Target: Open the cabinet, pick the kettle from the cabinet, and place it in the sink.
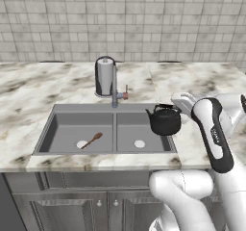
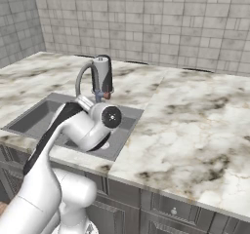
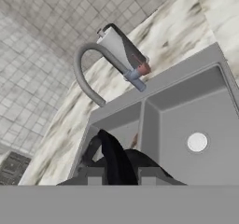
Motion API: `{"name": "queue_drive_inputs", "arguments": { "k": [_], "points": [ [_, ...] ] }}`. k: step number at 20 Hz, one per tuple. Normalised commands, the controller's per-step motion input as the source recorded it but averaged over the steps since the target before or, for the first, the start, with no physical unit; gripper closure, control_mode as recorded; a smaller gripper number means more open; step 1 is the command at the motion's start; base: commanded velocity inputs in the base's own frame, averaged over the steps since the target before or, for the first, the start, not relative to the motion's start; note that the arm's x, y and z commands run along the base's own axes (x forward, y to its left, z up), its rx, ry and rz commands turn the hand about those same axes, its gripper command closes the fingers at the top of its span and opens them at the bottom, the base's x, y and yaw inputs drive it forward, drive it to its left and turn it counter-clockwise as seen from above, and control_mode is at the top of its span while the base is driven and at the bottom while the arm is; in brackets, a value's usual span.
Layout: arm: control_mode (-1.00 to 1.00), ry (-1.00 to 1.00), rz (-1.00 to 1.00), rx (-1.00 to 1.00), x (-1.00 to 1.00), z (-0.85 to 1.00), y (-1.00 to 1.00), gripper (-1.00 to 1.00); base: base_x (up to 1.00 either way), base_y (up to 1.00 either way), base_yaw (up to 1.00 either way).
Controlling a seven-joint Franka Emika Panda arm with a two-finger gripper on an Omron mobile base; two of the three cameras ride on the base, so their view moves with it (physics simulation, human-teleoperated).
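The kettle (image 1: 165,121) is out of the cabinet and hangs over the right basin of the sink (image 1: 67,110), near the basin's right rim and above its floor. As far as the pictures show, the fetching is done and only the lowering and letting go are left; the kettle does not appear to rest on the basin floor yet.

The end effector (image 3: 116,175) is closed on the kettle's arched handle (image 3: 113,157): in the hand view the two dark tips stand either side of the black arch, with the round black body just beyond them. From the left base view the kettle looks upright, squat and black, spout (image 1: 150,112) pointing toward the sink's centre divider.

In the sink's left basin lies a wooden spoon (image 1: 92,140), next to that basin's drain. Behind the sink stand the faucet (image 1: 114,88) and a paper towel roll (image 1: 104,76) on the marble bench (image 1: 29,88).
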Motion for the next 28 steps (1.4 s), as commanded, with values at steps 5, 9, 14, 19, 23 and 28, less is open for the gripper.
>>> {"name": "queue_drive_inputs", "arguments": {
  "k": [5,9,14,19,23,28],
  "points": [
    [-1.00,0.17,0.01,-0.01,0.40,-0.16,0.07,1.00,0.00,0.00,0.00],
    [-1.00,0.01,0.08,0.00,0.30,-0.29,0.00,1.00,0.00,0.00,0.00],
    [-1.00,-0.08,0.12,0.01,0.17,-0.35,-0.01,1.00,0.00,0.00,0.00],
    [-1.00,-0.05,0.04,0.00,0.26,-0.29,0.01,1.00,0.00,0.00,0.00],
    [-1.00,0.01,0.00,0.00,0.37,-0.22,0.06,1.00,0.00,0.00,0.00],
    [-1.00,0.16,0.00,-0.06,0.34,-0.15,0.06,1.00,0.00,0.00,0.00]
  ]
}}
